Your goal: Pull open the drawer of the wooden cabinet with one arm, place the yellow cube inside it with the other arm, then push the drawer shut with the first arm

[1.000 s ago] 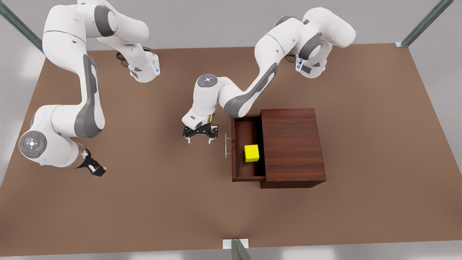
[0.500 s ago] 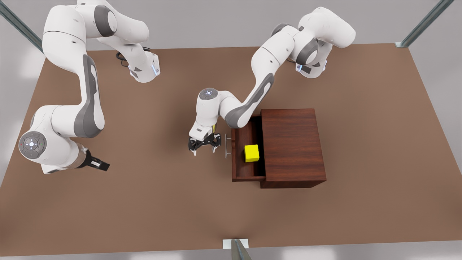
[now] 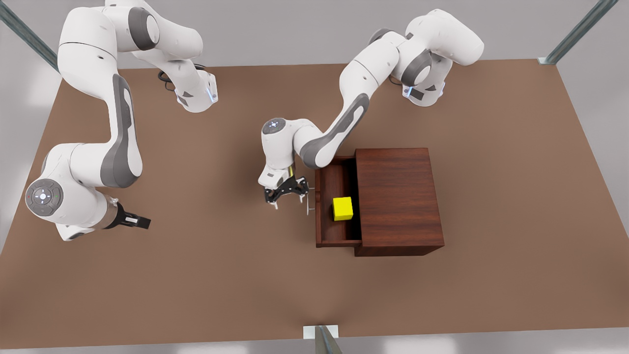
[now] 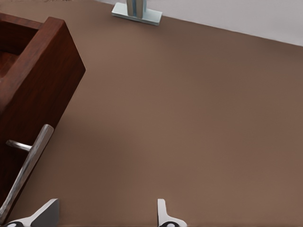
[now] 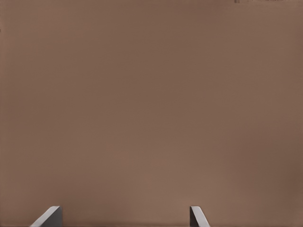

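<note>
Two arms on one brown table (image 3: 196, 275), each with one claw. One wooden cabinet (image 3: 398, 196) at the front view's right of centre, plain top showing wood grain. One drawer (image 3: 334, 177) pulled out toward the front view's left, open. One yellow cube (image 3: 343, 208) resting inside the drawer, close against the cabinet's front edge. One thin silver bar handle (image 3: 308, 199) on the drawer's front panel.

Left claw (image 3: 287, 196) just beside that handle, on the side away from the cabinet, fingers spread apart with nothing between them. In the left wrist view, both fingertips (image 4: 47, 210) at the frame's edge, the handle (image 4: 26, 172) close by one of them and outside the gap, and a corner of the drawer (image 4: 42, 75) beyond. Contact between fingertip and handle: cannot tell.

Right claw (image 3: 137, 222) well apart from everything else, near the front view's left edge, waiting above bare table. In the right wrist view, two fingertips (image 5: 47, 216) set wide apart over the plain brown table (image 5: 151, 104), gripping nothing.

Two arm bases at the table's far side, one per arm. One small grey bracket (image 3: 320, 332) at the table's near edge, seen also in the left wrist view (image 4: 137, 12).
</note>
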`<action>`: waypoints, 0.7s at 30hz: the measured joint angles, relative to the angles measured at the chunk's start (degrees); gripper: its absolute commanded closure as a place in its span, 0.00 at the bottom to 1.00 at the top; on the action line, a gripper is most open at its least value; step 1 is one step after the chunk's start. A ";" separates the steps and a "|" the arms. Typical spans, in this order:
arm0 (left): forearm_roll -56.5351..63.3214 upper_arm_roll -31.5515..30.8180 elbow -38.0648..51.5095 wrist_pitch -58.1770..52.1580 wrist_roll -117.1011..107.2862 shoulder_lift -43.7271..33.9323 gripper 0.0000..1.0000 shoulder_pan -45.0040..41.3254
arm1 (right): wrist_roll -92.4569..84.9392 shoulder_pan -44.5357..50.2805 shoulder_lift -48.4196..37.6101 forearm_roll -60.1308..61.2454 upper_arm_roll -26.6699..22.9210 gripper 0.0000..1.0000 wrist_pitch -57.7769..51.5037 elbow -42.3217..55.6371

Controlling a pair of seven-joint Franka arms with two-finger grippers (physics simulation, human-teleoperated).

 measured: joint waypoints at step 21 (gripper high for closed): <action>-0.21 -0.12 -0.82 -9.55 5.89 -1.79 0.00 3.09 | -4.48 0.00 0.09 -0.15 0.00 0.00 0.00 -0.03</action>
